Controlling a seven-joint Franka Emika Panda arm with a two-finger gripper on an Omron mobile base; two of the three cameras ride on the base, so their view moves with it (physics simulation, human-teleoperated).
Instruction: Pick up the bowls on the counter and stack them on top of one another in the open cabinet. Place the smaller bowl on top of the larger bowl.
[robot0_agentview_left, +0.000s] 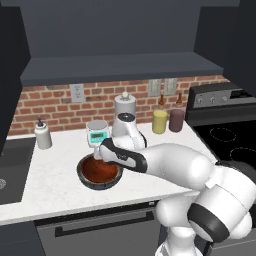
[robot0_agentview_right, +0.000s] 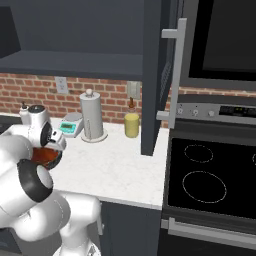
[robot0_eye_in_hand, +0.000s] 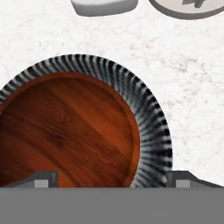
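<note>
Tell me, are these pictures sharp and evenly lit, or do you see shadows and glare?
Left base view: soft, slightly blurry render; the open cabinet recess lies in shadow, and the larger bowl casts none on the counter. Right base view: flat light, no glare on the dark stovetop. Hand view: the smaller bowl looks glossy and sharp.

Soap bottle (robot0_agentview_left: 43, 135); scale (robot0_agentview_left: 97, 132); canisters (robot0_agentview_left: 160, 121).
</note>
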